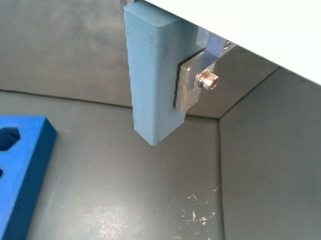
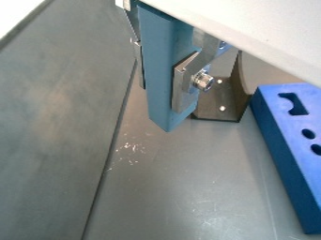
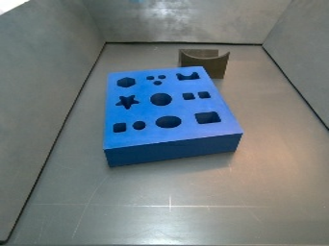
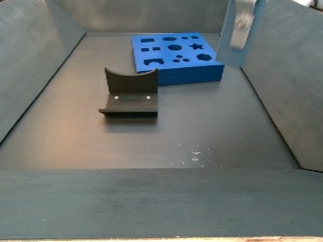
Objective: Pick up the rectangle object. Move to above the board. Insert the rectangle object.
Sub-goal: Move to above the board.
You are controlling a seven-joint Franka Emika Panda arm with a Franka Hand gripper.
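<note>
My gripper (image 1: 163,89) is shut on the rectangle object (image 1: 150,47), a slim light-blue bar that hangs upright between the silver fingers (image 1: 191,82), well above the grey floor. Both wrist views show it (image 2: 160,56). In a side view the bar (image 4: 240,24) hangs high near the right wall, beside and above the board. The board (image 3: 174,149) is a thick bright-blue block with dark cut-out holes; it lies flat on the floor in both side views (image 4: 190,71). Its edge shows in both wrist views (image 1: 25,169) (image 2: 295,141), off to the side of the bar's lower end.
The dark fixture (image 3: 203,60) stands on the floor behind the board, also seen in a side view (image 4: 130,95) and behind the bar in a wrist view (image 2: 221,94). Grey walls (image 4: 284,95) enclose the floor on all sides.
</note>
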